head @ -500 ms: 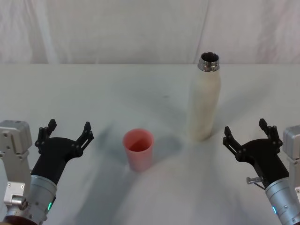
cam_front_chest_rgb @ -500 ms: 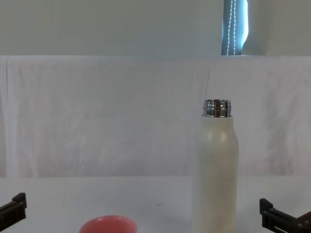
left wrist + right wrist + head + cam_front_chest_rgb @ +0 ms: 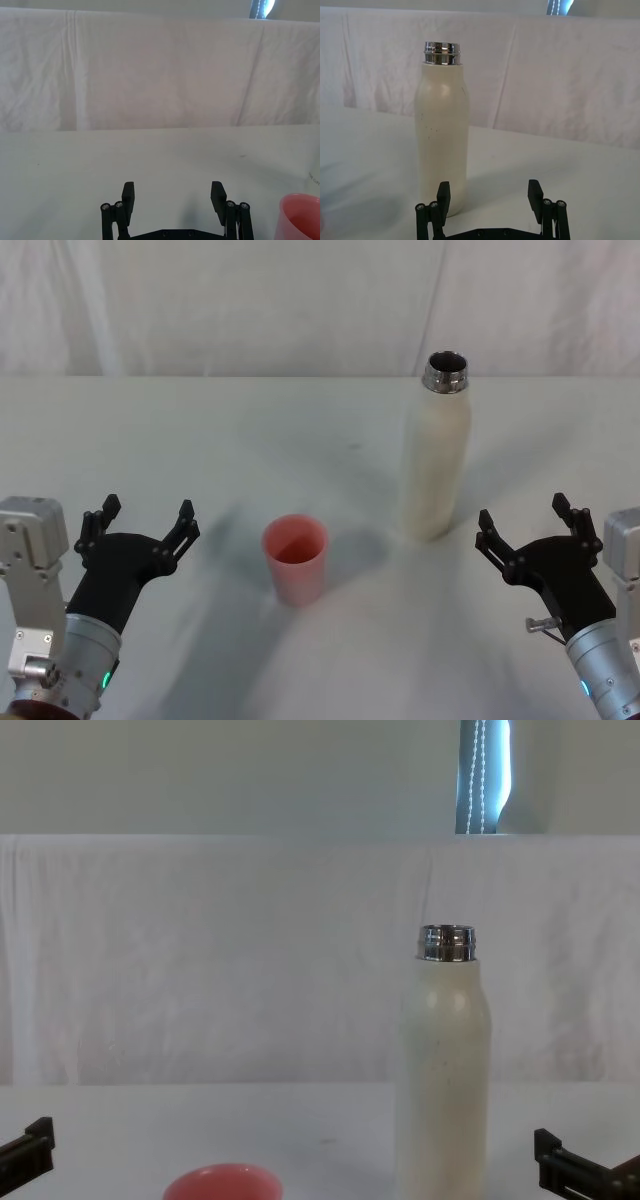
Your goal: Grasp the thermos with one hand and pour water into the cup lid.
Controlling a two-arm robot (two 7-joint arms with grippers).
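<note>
thermos [image 3: 436,455]: standing upright on the white table [image 3: 230,430], cap off so the steel neck is bare, sitting at roughly 1 o'clock from the cup lid in the head view, clearly apart from it
cup lid [image 3: 294,558]: pink, upright, mouth up, middle of the table near the front
right gripper [image 3: 525,527]: low at about 4 o'clock from the thermos, jaws spread wide, nothing between them; the wrist view has the bottle just ahead of the fingertips, not touching
left gripper [image 3: 146,520]: off at 9 o'clock from the cup lid, also spread open and holding nothing
backdrop: wrinkly white cloth [image 3: 220,960] hanging behind the table
</note>
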